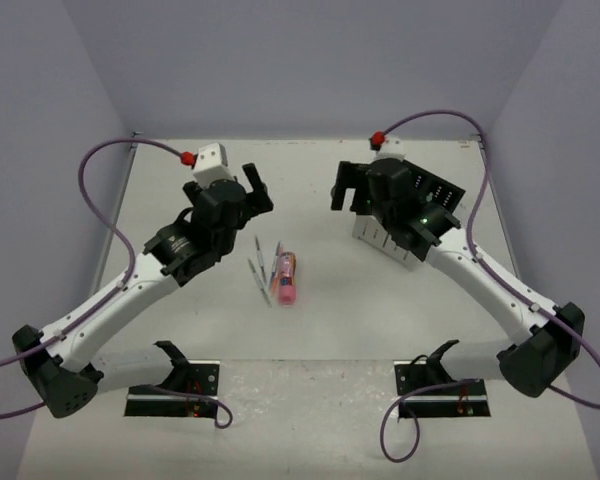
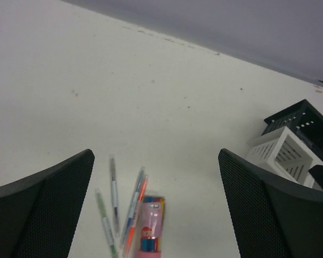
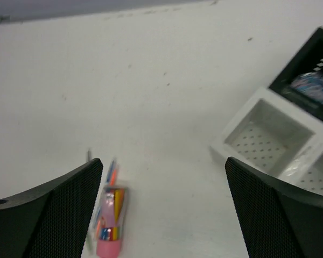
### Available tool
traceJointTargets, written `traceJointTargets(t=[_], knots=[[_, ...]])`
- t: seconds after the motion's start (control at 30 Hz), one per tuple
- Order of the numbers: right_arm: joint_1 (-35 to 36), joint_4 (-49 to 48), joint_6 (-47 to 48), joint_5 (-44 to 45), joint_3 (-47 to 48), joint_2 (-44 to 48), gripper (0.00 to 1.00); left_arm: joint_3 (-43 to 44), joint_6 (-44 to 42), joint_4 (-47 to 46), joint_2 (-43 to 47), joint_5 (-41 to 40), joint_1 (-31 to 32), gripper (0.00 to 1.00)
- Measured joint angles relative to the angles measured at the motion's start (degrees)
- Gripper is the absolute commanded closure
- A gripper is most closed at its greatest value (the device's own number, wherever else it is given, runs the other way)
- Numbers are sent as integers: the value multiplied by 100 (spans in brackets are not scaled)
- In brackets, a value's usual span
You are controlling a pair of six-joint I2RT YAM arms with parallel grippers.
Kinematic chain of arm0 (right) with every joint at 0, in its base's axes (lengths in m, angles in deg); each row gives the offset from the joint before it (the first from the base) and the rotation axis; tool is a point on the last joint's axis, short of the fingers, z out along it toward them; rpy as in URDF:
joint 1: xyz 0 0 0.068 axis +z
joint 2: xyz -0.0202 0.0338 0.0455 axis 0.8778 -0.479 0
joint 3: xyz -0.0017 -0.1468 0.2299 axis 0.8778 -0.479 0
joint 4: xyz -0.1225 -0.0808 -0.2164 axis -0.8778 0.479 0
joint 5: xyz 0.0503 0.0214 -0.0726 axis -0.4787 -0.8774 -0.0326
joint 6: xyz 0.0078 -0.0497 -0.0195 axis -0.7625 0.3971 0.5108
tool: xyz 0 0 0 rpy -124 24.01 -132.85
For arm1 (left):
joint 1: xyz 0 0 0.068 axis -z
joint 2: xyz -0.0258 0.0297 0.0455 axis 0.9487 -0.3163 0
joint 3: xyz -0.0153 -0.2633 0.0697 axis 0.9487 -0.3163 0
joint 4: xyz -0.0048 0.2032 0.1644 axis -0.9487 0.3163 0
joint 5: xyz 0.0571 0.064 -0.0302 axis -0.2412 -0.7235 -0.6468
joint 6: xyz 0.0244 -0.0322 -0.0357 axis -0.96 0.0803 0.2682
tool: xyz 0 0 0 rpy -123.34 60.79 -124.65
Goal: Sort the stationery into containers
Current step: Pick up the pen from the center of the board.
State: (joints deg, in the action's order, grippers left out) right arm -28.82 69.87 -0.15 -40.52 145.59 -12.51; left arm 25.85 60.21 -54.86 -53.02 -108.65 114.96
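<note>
Here both tools hang above the bench (image 1: pixel 180 400) with nothing between their fingers. The left tool (image 1: pixel 257 192) has its jaws spread wide, and so does the right tool (image 1: pixel 340 190); each wrist view shows the two dark mesh pads far apart with only the bare surface between them.

The loose stationery lies together near the middle of the bench, between the two arms and closer to the left tool. It is a small fan of thin pens (image 1: pixel 259 268) with a pink tube (image 1: pixel 286 278) lying flat just beside them on their right. In the left wrist view four pens can be told apart, with green, grey, blue and orange marks, and the orange one touches or nearly touches the tube. The tube has a coloured label on its side.

The organizer stands on the right part of the bench, well apart from the pens, and in the top view the right arm covers much of it. Its white half (image 3: pixel 258 129) has slatted sides and a dotted floor. Its black half (image 3: pixel 304 64) sits farther back, joined to the white one. One black cell holds something bluish (image 3: pixel 312 88), too blurred to name.
</note>
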Motion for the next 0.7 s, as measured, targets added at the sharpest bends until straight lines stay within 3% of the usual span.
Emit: traceJointTargets(t=[0.2, 0.33, 0.5, 0.7], knots=[[1226, 423, -272, -17, 243, -1060, 1, -653, 719, 1574, 1283, -558, -7, 0], [1538, 598, -411, -35, 515, -1659, 4, -1358, 1004, 1723, 1680, -646, -73, 2], [1585, 659, -535, -7, 466, -1486, 10, -1866, 1356, 1441, 430, -59, -569, 17], [1576, 655, -530, 204, -83, -446, 11, -1727, 1801, 1341, -1241, 656, -739, 22]])
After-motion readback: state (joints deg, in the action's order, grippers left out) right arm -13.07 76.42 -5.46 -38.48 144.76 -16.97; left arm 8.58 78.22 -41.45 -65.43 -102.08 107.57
